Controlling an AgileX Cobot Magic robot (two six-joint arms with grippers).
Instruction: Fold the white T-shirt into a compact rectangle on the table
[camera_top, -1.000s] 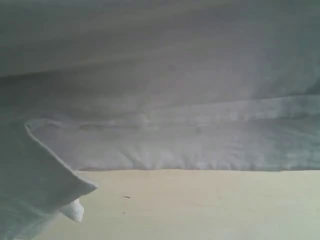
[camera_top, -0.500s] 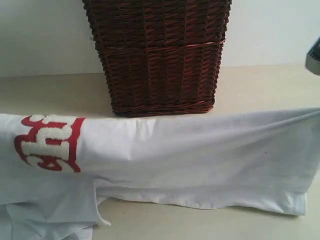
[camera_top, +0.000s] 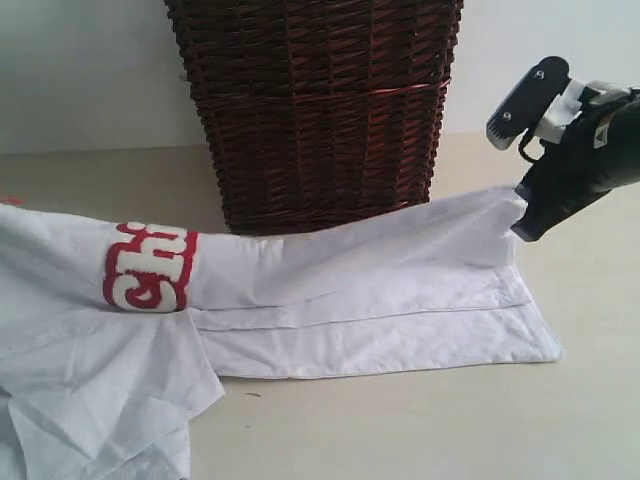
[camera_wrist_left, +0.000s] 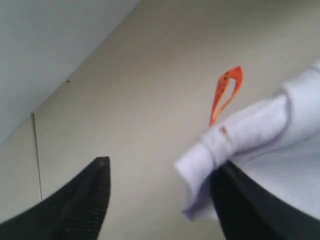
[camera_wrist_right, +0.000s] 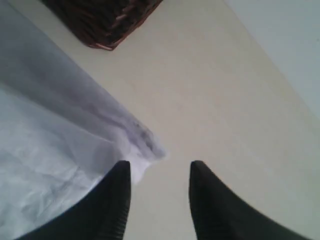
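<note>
jaws parted, left gripper and right gripper flank the white t-shirt, seemingly half-folded, stretched lengthwise across the table.

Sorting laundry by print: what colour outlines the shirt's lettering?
Red around the lettering; best in exterior view.

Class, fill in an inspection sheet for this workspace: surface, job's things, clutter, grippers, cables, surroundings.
Surface: pale beige matte table, smooth.
Job's things: white cotton T-shirt with red-outlined lettering, stretched in a long band, rumpled at the lettered end; small orange neck tag showing.
Clutter: dark brown woven wicker basket behind the shirt.
Grippers: left gripper open, shirt fold against one finger; right gripper open, shirt corner beside one finger.
Cables: black one looped at the right gripper.
Surroundings: plain pale wall.
</note>
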